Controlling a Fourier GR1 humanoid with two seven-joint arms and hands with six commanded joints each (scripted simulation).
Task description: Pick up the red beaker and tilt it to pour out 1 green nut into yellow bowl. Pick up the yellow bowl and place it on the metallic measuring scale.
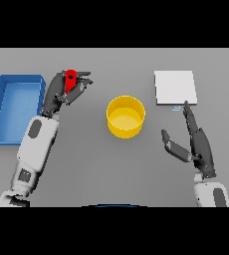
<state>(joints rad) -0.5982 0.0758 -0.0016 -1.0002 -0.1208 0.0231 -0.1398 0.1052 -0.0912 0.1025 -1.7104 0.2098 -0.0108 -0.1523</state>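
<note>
You see a matt, smooth grey table (pixel 111 169). The yellow bowl (pixel 126 116) looks like smooth plastic with a soft sheen inside. The red beaker (pixel 70 79) reads as glossy plastic. The measuring scale (pixel 174 87) has a pale, flat, matt top, scarcely metallic. The blue bin (pixel 14 107) looks like matt plastic.

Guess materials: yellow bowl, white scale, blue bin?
Yellow bowl: looks like smooth plastic, uniform colour, soft sheen inside.
Scale: flat pale plate, matte white-grey; could be brushed metal or plastic, no clear reflections.
Blue bin: likely moulded plastic, thin even walls, flat colour.
</note>
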